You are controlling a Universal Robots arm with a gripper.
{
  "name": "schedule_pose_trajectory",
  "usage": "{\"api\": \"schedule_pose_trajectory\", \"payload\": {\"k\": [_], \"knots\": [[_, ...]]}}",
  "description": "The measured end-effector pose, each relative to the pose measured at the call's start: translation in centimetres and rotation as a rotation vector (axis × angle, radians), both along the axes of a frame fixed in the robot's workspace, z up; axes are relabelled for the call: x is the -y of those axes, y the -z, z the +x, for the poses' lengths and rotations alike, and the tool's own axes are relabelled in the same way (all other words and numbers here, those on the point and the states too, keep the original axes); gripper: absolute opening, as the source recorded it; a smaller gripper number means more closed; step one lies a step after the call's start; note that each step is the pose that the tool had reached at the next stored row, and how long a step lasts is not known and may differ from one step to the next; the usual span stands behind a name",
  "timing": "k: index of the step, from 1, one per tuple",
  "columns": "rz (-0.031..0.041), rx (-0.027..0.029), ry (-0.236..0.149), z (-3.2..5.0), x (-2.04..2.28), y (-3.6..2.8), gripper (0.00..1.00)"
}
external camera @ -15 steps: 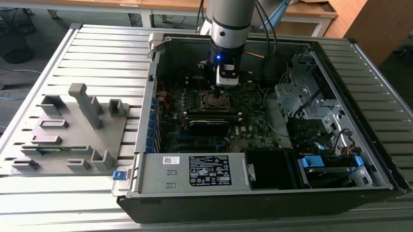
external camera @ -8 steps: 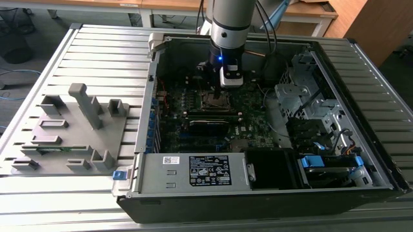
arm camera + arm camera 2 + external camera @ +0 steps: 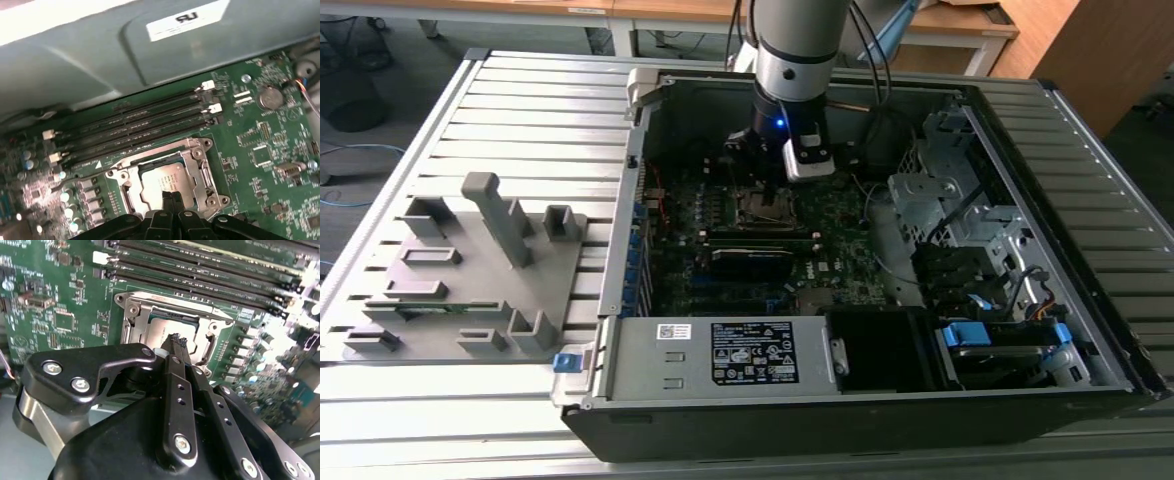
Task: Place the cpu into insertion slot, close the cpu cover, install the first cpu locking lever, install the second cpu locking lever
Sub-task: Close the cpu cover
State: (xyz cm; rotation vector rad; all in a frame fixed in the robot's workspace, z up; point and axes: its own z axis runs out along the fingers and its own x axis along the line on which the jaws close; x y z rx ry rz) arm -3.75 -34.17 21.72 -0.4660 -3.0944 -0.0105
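In the open computer case, the insertion slot sits mid-board under the arm. The cpu, a grey square chip, lies flat in the slot; it also shows as the cpu in the second wrist view. The cpu cover, a silvery frame, lies down around the chip, and its cover corner shows beside a screw. My gripper is shut with nothing between its fingers, its tips low over the chip's edge nearest the wrist. The same gripper hangs just above the slot. Where the locking levers stand is unclear.
Long black memory slots run beside the socket. A power supply with a white-and-black label fills the case's near corner. A metal drive cage and cables stand at the exterior view's right. A grey fixture rests on the slatted table at the left.
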Motion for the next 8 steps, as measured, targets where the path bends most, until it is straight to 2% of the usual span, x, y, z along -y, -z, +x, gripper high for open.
{"api": "schedule_pose_trajectory", "payload": {"k": [8], "knots": [[0.0, 0.0, -0.138, 0.0, 0.0, 0.04, 0.11]]}}
